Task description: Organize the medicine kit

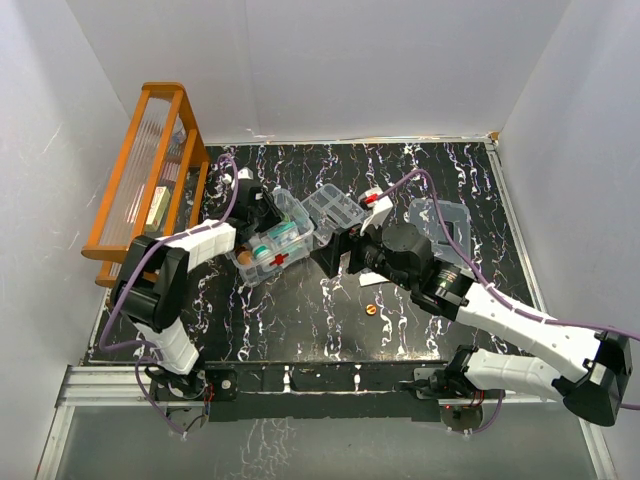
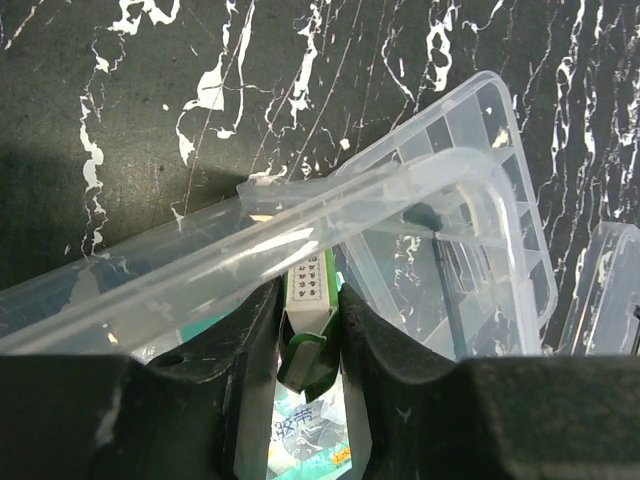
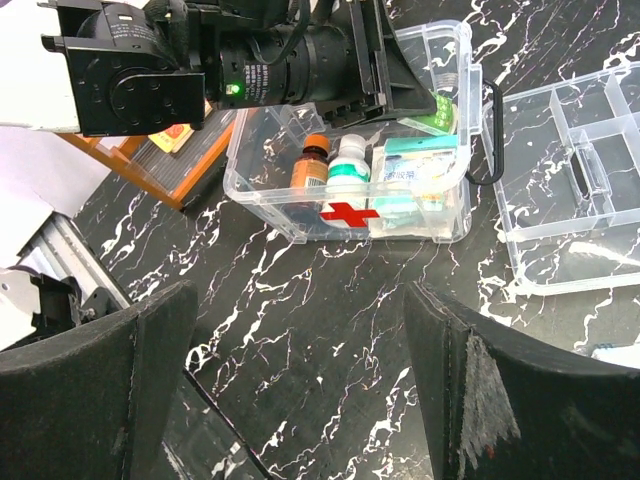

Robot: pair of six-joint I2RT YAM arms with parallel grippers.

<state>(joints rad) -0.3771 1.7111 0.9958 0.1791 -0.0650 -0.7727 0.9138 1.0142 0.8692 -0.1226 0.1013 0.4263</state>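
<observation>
Medicine kit box (image 1: 270, 250) stands near the orange rack (image 1: 150, 170), with its divided tray (image 1: 335, 208) on the side away from the rack. The left gripper (image 2: 310, 340) is clenched on a small green-and-white carton (image 2: 308, 285) right at the box's rim. The right gripper (image 3: 300, 380) gapes empty, farther from the rack. The carton may snag that rim and twist loose, or topple the bottles (image 3: 330, 165) inside. Nothing braces the box, so a shove could slide it rackward.

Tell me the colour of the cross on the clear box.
Red cross, clearest in the right wrist view.
</observation>
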